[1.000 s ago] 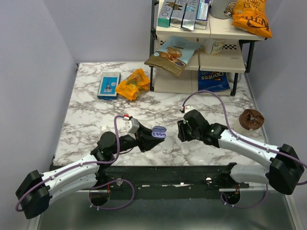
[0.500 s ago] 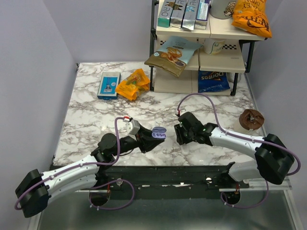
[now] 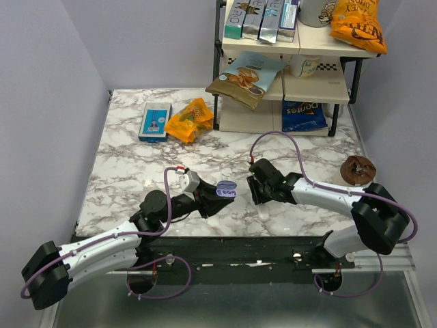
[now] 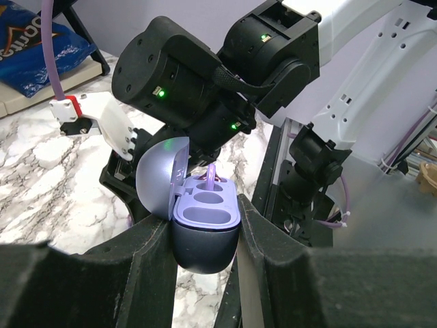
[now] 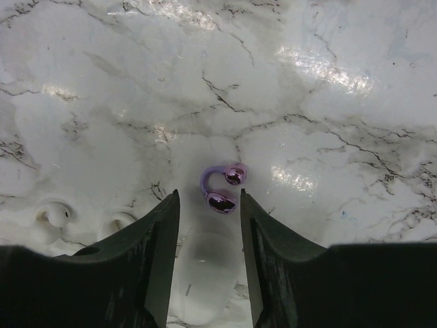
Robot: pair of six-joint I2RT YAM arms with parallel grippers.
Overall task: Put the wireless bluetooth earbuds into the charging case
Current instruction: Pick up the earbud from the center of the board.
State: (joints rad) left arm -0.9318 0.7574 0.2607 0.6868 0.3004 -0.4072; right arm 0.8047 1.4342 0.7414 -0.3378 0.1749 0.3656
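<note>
Just between tips of right claw (image 5: 208, 210), earbud (image 5: 219, 202), case (image 4: 205, 212) in left claw (image 4: 203, 236)

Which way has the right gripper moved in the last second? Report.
Yes: the right gripper shifted down, toward the marble.

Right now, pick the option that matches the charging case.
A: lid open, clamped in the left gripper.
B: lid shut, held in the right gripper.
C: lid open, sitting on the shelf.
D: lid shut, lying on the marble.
A: in the left wrist view the charging case sits squeezed between the fingers of the left gripper, with its lid swung open.
</note>
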